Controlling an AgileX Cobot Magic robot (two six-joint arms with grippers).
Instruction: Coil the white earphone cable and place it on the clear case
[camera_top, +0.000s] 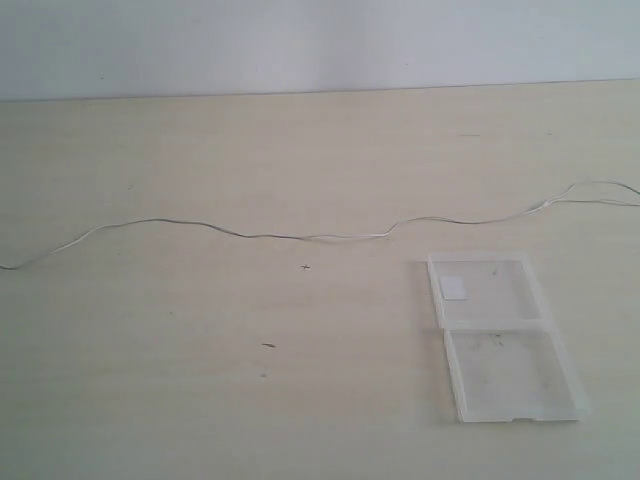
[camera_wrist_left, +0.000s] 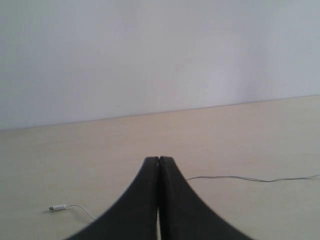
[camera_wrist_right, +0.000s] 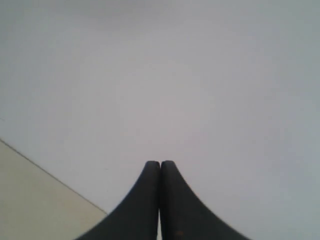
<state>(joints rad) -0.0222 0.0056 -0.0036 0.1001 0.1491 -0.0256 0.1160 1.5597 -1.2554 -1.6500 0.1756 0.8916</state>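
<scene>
Cable: thin white earphone cable (camera_top: 270, 237), lying loose and uncoiled on the pale wooden table (camera_top: 200, 420), not on the case.
Long axis: left to right across nearly the whole table, in shallow waves. The left end dips nearer and runs off the exterior view's left edge. The right end sits a little farther back.
Split: at a small white junction (camera_top: 545, 205) by the right edge the wire parts into two strands, both pointing right and running out of view.
Plug end: the left wrist view shows a small white connector (camera_wrist_left: 59, 207) flat on the table, its wire curling away behind the fingers.
Case: flat clear plastic hinged case (camera_top: 515, 375), open, at the right near part of the table. It has two square halves, one far and one near, and the near half is skewed slightly right. Its long axis runs near to far.
Cable to case: the wire passes on the far side of the case, with bare table between them.
Label: small white square sticker (camera_top: 455, 288) in the far half's left corner, too small to tell whether it bears writing.
Specks: dark flecks inside both halves.
Table marks: small dark marks (camera_top: 306, 267) just near of the wire at mid-table, and another (camera_top: 268, 346) nearer still.
Left gripper (camera_wrist_left: 159, 160): black fingers pressed tip to tip with nothing between them, facing across the table toward the pale wall (camera_wrist_left: 150, 60).
Right gripper (camera_wrist_right: 160, 163): black fingers pressed together and holding nothing, facing mostly wall.
</scene>
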